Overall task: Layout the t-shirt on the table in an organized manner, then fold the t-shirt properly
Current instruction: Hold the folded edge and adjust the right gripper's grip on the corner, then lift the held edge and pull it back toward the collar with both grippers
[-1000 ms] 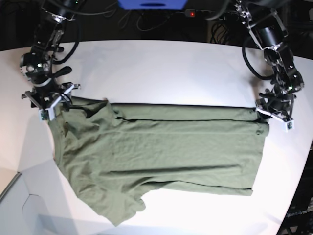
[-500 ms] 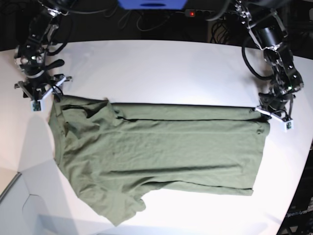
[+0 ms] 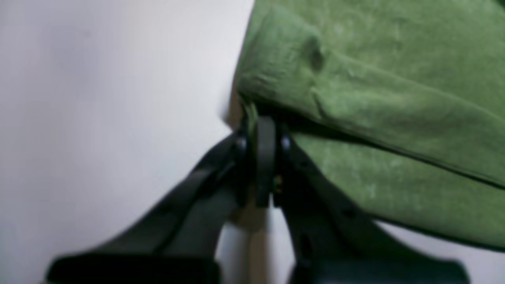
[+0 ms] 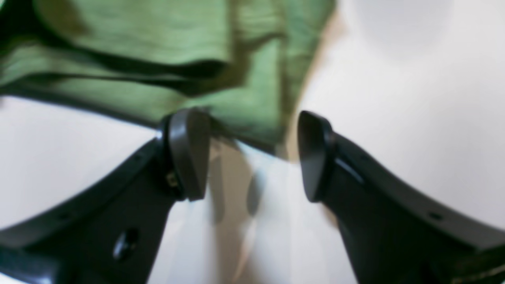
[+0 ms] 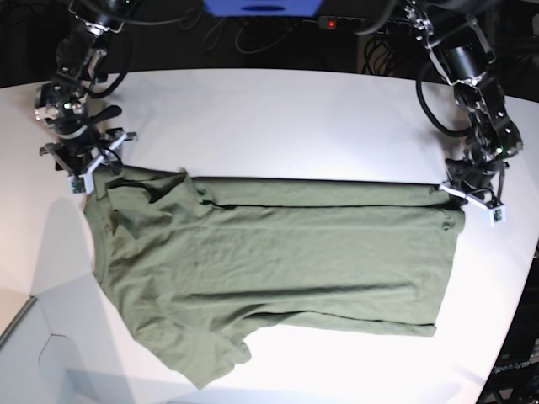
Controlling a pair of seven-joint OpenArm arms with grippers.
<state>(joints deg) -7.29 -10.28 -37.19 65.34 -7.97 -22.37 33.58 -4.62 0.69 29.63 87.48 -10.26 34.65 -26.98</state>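
Across the white table [image 5: 278, 118] the olive t-shirt [image 5: 278, 269] lies spread with one long edge folded over, so folding looks barely begun: the left gripper [image 3: 262, 130] pinches its hem corner, the right gripper [image 4: 252, 154] gapes empty beside the collar end.

I see bare table [image 5: 278, 118] behind t-shirt [image 5: 278, 261], passable; t-shirt spans middle; arms flank its far corners.

The t-shirt [image 5: 278, 261] lies spread on the table [image 5: 278, 118], a claw at each upper corner.
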